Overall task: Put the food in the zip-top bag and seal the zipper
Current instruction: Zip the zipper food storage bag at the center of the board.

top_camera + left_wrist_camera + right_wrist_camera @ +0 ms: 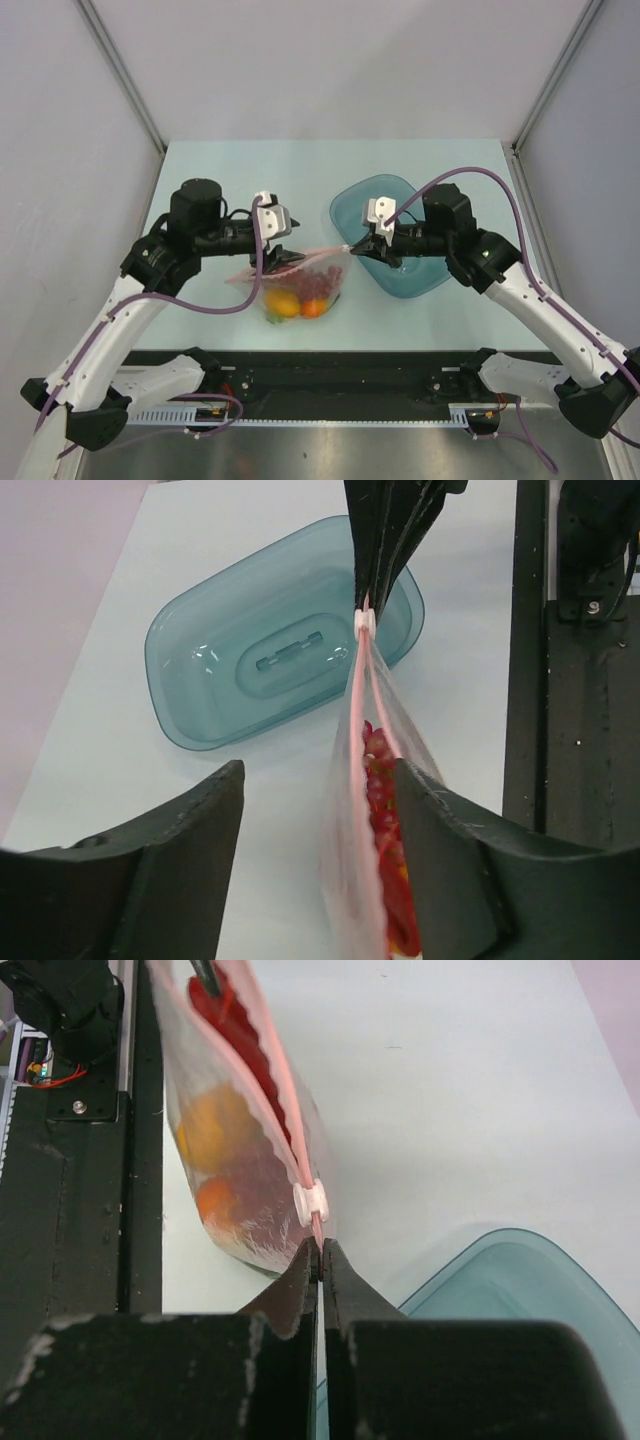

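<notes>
Two grippers: left gripper (290,260), right gripper (355,248). One zip-top bag (300,285) mid-frame, one white slider (366,622), one blue bowl (362,200) right of centre. Inside the bag, one yellow fruit (282,305) and one orange fruit (313,308); the red pieces can't be counted.

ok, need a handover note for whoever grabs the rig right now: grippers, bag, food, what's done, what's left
Left gripper: open, fingers either side of the zip-top bag, not gripping.
Right gripper: shut on the zipper end, just past the white slider.
Food: inside the bag, none seen outside. Blue bowl empty.
Done: loading.
Left: cannot tell whether the zipper is sealed along its full length; check it, finish if needed.
</notes>
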Controlling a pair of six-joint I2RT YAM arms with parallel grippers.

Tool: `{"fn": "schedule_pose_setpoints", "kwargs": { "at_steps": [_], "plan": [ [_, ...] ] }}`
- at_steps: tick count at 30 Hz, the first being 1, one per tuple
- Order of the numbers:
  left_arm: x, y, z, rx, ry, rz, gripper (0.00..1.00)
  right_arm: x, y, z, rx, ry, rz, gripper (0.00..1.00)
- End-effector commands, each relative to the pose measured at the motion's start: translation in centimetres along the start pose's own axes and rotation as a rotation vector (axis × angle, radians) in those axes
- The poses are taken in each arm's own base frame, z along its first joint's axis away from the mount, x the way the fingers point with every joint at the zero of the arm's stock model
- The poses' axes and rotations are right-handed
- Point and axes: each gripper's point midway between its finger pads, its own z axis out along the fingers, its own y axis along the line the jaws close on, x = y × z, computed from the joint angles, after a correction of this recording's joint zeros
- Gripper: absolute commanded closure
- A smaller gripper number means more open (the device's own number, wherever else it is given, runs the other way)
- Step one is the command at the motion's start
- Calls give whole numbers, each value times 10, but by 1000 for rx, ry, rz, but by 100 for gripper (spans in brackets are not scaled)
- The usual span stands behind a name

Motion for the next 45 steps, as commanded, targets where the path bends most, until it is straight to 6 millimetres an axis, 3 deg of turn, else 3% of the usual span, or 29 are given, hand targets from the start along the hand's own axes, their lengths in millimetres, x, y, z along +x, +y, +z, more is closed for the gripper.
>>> {"fn": "schedule_pose_setpoints", "kwargs": {
  "at_steps": [1, 4, 5, 11, 19, 24, 29, 33, 37, 45],
  "plan": [
    [-27, 2, -14, -26, -76, 48, 32, -25, -5, -11, 53, -71, -31, 100],
    [-37, 4, -1, 2, -79, 35, 41, -29, 1, -5, 39, -80, -41, 100],
    [-31, 5, 12, 41, -53, 23, 42, -29, 2, -4, 36, -81, -42, 100],
    [-48, -10, 33, 82, -75, -12, 45, -32, 5, -4, 39, -83, -26, 100],
    [-34, -30, 59, 138, -51, -40, 51, -38, 11, -2, 35, -96, -22, 100],
    [-28, -30, 70, 132, -33, -59, 51, -39, 12, -2, 32, -97, -25, 100],
    [-15, -32, 76, 142, 14, -89, 64, -41, 11, -5, 40, -100, -31, 100],
    [-6, -32, 70, 129, 47, -84, 78, -38, 11, -7, 46, -90, -31, 100],
    [-7, -37, 58, 125, 37, -79, 100, -35, 12, -8, 47, -77, -24, 100],
    [11, -35, 34, 106, 102, -58, 100, -28, 6, -14, 62, -57, -19, 100]
  ]
}}
